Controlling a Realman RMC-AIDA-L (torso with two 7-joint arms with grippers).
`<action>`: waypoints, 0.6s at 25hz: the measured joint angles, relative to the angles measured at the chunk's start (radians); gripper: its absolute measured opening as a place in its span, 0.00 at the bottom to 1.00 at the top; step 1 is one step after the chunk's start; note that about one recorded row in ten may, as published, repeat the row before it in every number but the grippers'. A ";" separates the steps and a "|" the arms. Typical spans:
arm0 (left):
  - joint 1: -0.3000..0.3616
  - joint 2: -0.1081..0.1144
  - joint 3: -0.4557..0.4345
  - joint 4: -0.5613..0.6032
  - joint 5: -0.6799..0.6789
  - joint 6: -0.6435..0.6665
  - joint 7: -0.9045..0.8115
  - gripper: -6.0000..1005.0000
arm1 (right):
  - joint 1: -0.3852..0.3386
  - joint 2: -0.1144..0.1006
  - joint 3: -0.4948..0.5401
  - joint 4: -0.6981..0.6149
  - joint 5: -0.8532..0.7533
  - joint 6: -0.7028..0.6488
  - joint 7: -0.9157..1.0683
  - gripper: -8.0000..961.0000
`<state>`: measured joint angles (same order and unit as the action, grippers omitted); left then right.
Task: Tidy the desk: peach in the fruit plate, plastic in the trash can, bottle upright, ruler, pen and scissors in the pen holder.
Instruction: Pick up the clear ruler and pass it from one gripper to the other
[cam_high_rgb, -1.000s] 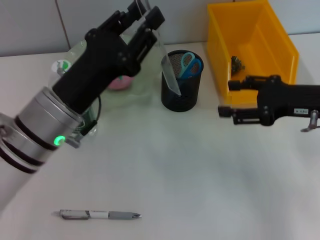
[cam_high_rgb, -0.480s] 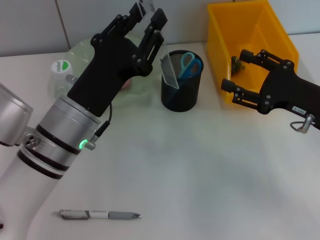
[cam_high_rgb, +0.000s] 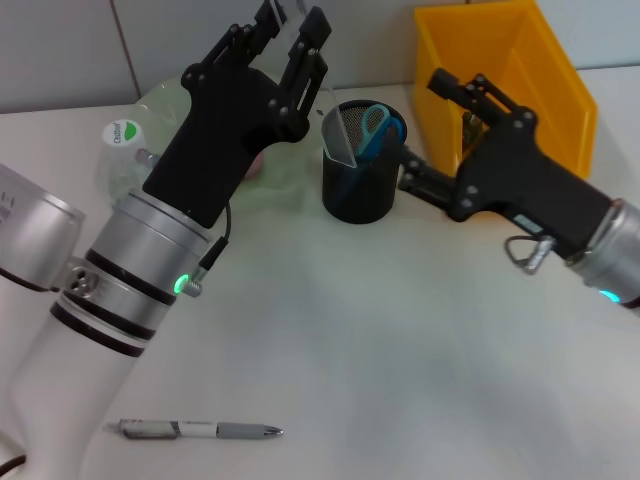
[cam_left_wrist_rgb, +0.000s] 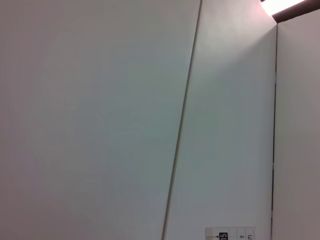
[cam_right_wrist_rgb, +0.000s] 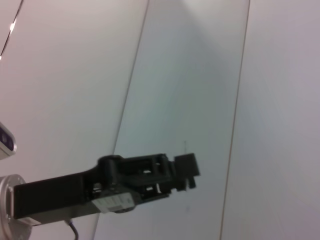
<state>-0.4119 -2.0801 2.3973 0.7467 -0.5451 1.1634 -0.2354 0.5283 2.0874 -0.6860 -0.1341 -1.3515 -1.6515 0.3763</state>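
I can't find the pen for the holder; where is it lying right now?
In the head view the grey and white pen lies flat on the white desk at the near edge, on the robot's left, beside the left arm and well away from the black mesh pen holder.

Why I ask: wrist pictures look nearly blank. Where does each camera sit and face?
Head view: on the head, looking down at the white desk; both arms show, left gripper above the black mesh pen holder, open right gripper beside it.
Left wrist view: on the left wrist, facing wall panels; no arm shows, only the end of the clear plastic ruler.
Right wrist view: on the right wrist, facing wall panels; apparently the left gripper shows.
Shared: head and left wrist views show the ruler.
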 joint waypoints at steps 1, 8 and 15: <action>-0.004 0.000 0.025 0.011 -0.033 -0.001 0.042 0.40 | 0.027 0.002 0.006 0.055 0.007 -0.004 -0.070 0.82; -0.026 0.000 0.078 0.024 -0.096 0.002 0.128 0.40 | 0.090 0.005 0.016 0.140 0.011 -0.007 -0.143 0.82; -0.034 0.000 0.086 0.032 -0.100 -0.001 0.147 0.40 | 0.143 0.005 0.034 0.159 0.011 0.003 -0.146 0.82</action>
<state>-0.4461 -2.0800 2.4833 0.7788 -0.6446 1.1620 -0.0887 0.6714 2.0926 -0.6516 0.0251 -1.3406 -1.6486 0.2306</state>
